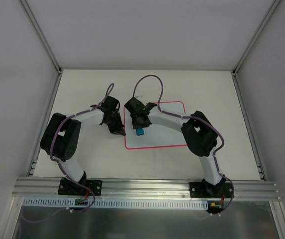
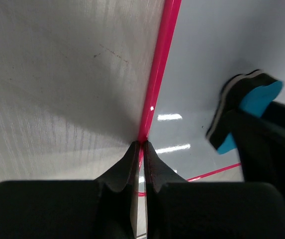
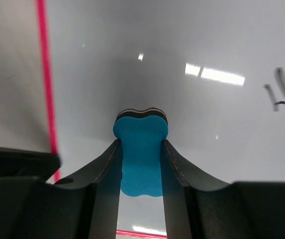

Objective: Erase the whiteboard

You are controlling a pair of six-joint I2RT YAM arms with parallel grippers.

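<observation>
The whiteboard (image 1: 168,135) lies flat on the table (image 1: 82,89), a little right of the middle, its pink rim showing along all the sides that the arms do not cover. The left end effector (image 2: 142,145) has its fingers pressed together with the board's rim between them, and its tips point down at the board's left rim, about halfway along that edge. The right end effector (image 3: 141,143) is clamped on a small blue eraser (image 2: 255,97), one finger on each of its long sides. The eraser has a dark and white layered underside and sits over the left part of the board, just right of the left end effector's tips. In the right wrist view, a dark scribble (image 3: 284,89) shows on the white surface, well to the right of the eraser.
</observation>
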